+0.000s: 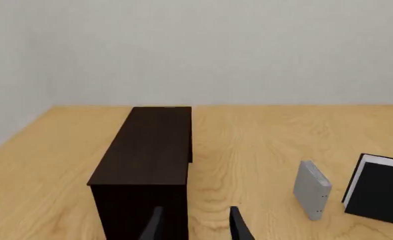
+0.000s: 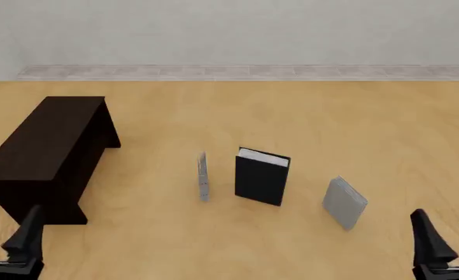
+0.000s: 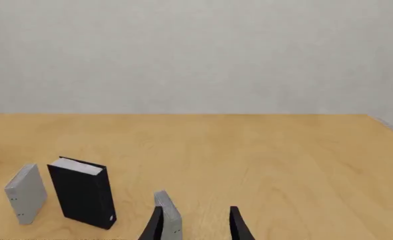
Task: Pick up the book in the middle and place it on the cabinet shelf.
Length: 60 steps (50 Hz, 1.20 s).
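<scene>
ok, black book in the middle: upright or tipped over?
Upright. The black book stands on its bottom edge on the table, white page edges on top, ungripped.

Both grippers sit low at the near edge of the table [image 2: 308, 116], one at each side. The left gripper [image 2: 7, 233] is at the table's near left corner, fingers parted with an empty gap. The right gripper [image 2: 448, 236] is at the near right corner, fingers also apart and holding nothing. Both point forward across the table.

Book [image 2: 261, 177] stands right of cabinet shelf [image 2: 47, 151]
</scene>
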Available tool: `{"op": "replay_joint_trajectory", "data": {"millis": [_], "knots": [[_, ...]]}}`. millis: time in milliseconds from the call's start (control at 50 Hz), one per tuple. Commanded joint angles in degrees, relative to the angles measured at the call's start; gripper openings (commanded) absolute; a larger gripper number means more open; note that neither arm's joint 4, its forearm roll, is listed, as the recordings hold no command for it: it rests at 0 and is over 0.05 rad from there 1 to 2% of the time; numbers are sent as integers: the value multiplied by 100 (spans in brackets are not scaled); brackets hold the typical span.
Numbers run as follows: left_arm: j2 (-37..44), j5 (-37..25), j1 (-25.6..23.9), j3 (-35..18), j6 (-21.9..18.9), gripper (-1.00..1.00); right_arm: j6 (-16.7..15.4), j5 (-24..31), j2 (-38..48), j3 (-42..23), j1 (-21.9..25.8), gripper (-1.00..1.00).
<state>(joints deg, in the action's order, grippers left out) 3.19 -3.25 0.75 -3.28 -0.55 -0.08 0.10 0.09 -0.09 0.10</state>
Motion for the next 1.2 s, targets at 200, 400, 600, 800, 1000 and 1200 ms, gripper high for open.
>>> {"op": "replay_joint_trajectory", "data": {"millis": [200,400,600,800,1000,1200], "knots": [[-317,-292,-689,-480,75,100,-50,98,-8,7,183,100],[-310,-895,-936,-1274,23,100,-44,99,-7,7,194,100],[1359,-153,-1725,-1970,-424,100,-27,35,-9,8,170,100],[3026,435,-2650,-2635,-1072,100,-56,26,-9,8,191,100],[3705,412,-3048,-3164,-1214,100,-42,24,-9,9,169,100],[4547,250,-3640,-3654,-1584,100,-36,29,-9,9,181,100]]}}
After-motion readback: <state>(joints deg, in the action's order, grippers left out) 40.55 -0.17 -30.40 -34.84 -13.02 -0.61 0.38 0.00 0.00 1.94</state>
